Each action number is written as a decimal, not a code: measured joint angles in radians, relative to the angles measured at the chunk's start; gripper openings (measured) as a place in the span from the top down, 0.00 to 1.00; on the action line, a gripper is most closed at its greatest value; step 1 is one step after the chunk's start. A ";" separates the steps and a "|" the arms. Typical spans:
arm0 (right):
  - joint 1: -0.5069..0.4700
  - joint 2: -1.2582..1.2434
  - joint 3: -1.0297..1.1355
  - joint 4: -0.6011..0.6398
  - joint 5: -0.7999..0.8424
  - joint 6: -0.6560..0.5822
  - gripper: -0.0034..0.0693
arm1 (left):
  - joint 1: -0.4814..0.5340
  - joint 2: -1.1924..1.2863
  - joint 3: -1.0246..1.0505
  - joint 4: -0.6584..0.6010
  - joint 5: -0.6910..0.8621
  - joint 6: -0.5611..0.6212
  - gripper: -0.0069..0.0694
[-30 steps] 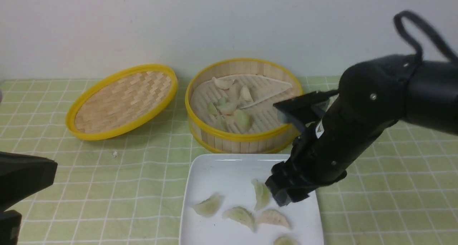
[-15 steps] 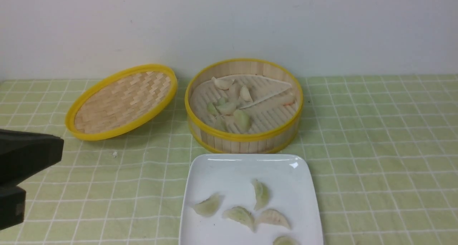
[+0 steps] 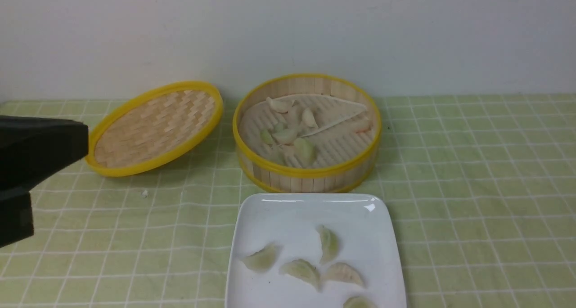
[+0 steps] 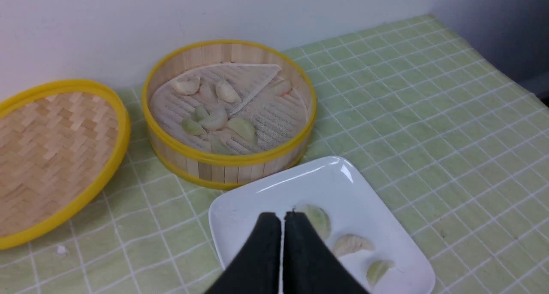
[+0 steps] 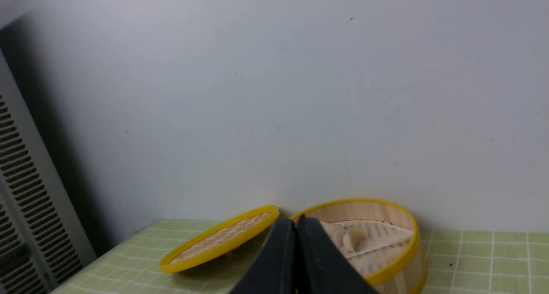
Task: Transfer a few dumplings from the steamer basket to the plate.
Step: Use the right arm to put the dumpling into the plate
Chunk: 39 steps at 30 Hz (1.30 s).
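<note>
We see the steamer basket [image 3: 307,175] at the middle of the table's [image 3: 486,186] far edge, with several dumplings [image 3: 288,135] on its slatted floor. The woven lid [image 3: 153,128] lies just to its left. The plate [image 3: 288,213] sits at the near edge, just before the basket, holding five more. The black left arm [image 3: 36,159] shows at the left edge.

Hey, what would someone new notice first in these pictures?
Probably the yellow-rimmed bamboo steamer basket at the back of the green checked cloth, with pale dumplings inside. Directly in front of it sits a white square plate holding five more dumplings, and a woven lid lies tilted to the basket's left.
</note>
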 joint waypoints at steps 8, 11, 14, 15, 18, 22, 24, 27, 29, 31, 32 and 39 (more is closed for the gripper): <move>0.000 0.010 0.000 -0.008 -0.015 0.002 0.97 | 0.000 -0.184 0.137 0.000 -0.003 0.000 0.92; 0.000 0.010 0.000 -0.008 -0.015 0.002 0.97 | 0.000 -0.273 0.206 0.000 -0.037 -0.001 0.92; 0.000 0.010 0.000 -0.008 -0.015 0.002 0.97 | 0.000 -0.347 0.270 0.000 -0.079 -0.004 0.92; 0.000 0.010 0.000 -0.008 -0.015 0.002 0.97 | 0.000 -0.361 0.280 0.000 -0.083 -0.005 0.92; 0.000 0.010 0.000 -0.008 -0.015 0.002 0.97 | 0.000 -0.387 0.300 0.000 -0.090 -0.007 0.92; 0.000 0.010 0.000 -0.008 -0.014 0.003 0.97 | 0.000 -0.395 0.315 0.000 -0.085 -0.007 0.92; 0.000 0.010 0.000 -0.008 -0.014 0.003 0.97 | 0.000 -0.395 0.316 0.000 -0.075 -0.007 0.92; 0.000 0.010 0.000 -0.008 -0.014 0.003 0.97 | 0.000 -0.395 0.316 0.000 -0.069 -0.004 0.92; 0.000 0.010 0.000 -0.009 -0.014 0.003 0.97 | 0.000 -0.395 0.316 0.011 -0.069 0.008 0.92; 0.000 0.010 0.000 -0.009 -0.014 0.003 0.97 | 0.000 -0.395 0.319 0.022 -0.072 0.016 0.92; 0.000 0.010 0.000 -0.009 -0.014 0.003 0.97 | 0.000 -0.395 0.332 0.037 -0.086 0.021 0.92; 0.000 0.010 0.000 -0.009 -0.014 0.003 0.97 | 0.103 -0.461 0.512 0.085 -0.305 0.125 0.92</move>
